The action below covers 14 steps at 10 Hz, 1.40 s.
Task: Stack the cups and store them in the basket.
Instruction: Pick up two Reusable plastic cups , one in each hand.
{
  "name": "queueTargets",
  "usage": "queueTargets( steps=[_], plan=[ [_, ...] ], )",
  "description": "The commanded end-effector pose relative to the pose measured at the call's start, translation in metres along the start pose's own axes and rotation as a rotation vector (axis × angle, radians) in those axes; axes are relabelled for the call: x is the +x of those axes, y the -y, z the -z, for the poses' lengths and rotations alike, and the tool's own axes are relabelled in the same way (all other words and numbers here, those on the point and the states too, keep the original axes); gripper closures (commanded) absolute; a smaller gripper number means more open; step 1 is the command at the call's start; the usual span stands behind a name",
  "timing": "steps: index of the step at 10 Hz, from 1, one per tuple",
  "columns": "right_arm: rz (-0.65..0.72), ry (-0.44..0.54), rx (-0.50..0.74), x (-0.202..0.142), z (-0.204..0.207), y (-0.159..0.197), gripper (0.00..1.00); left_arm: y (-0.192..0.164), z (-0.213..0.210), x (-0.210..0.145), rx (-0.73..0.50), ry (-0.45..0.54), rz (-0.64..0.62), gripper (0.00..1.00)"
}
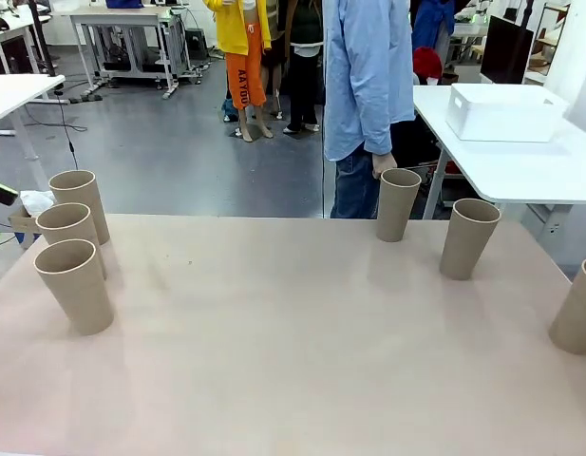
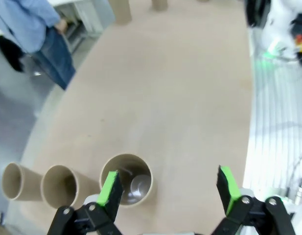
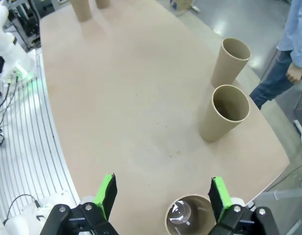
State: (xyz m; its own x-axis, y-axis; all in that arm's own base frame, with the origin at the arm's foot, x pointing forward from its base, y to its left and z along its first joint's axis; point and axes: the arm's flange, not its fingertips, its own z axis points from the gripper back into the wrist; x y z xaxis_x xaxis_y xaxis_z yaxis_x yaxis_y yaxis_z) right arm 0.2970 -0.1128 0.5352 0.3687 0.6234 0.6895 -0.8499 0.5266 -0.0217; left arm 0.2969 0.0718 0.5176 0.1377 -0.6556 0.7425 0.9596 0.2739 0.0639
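My left gripper (image 2: 169, 188) has its jaws wide apart and empty, hovering by the nearest cup (image 2: 127, 178). The right gripper (image 3: 163, 195) is spread too, also empty (another cup (image 3: 190, 215) sits just below it). All six cups (image 1: 74, 285) stand upright on the tan table (image 1: 293, 361), three at each side. The basket (image 1: 506, 112) sits on a separate white table (image 1: 520, 166), far right.

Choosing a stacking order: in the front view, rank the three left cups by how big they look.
1. Front cup
2. Middle cup and back cup, nearly alike
Nearness to the camera alone may explain it.
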Motion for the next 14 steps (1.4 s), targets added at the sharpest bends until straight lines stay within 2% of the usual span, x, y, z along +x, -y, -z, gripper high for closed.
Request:
queueTargets(
  steps=[1,3,8,9,10,11,14],
  plan=[
    [-0.046,0.048,0.034,-0.012,0.000,-0.005,0.00,0.009,0.010,-0.009,-0.013,0.089,0.026,0.00],
    [-0.090,0.074,0.033,-0.012,-0.002,-0.003,0.00,0.009,0.015,-0.004,0.000,0.147,0.058,0.00],
    [-0.123,0.132,0.045,-0.009,-0.003,-0.002,0.00,0.011,0.019,0.009,0.017,0.186,0.086,0.00],
    [-0.083,0.188,0.053,-0.007,-0.003,-0.003,0.00,0.011,0.020,0.012,0.037,0.169,0.052,0.00],
    [-0.100,0.111,0.033,-0.006,-0.003,-0.004,0.00,0.009,0.022,0.013,0.037,0.173,0.042,0.00],
    [-0.100,0.111,0.033,-0.006,-0.003,-0.004,0.00,-0.001,0.009,0.016,0.020,0.162,0.059,0.00],
    [-0.100,0.111,0.033,-0.006,-0.003,-0.004,0.00,-0.001,0.009,0.016,0.020,0.162,0.059,0.00]
  ],
)
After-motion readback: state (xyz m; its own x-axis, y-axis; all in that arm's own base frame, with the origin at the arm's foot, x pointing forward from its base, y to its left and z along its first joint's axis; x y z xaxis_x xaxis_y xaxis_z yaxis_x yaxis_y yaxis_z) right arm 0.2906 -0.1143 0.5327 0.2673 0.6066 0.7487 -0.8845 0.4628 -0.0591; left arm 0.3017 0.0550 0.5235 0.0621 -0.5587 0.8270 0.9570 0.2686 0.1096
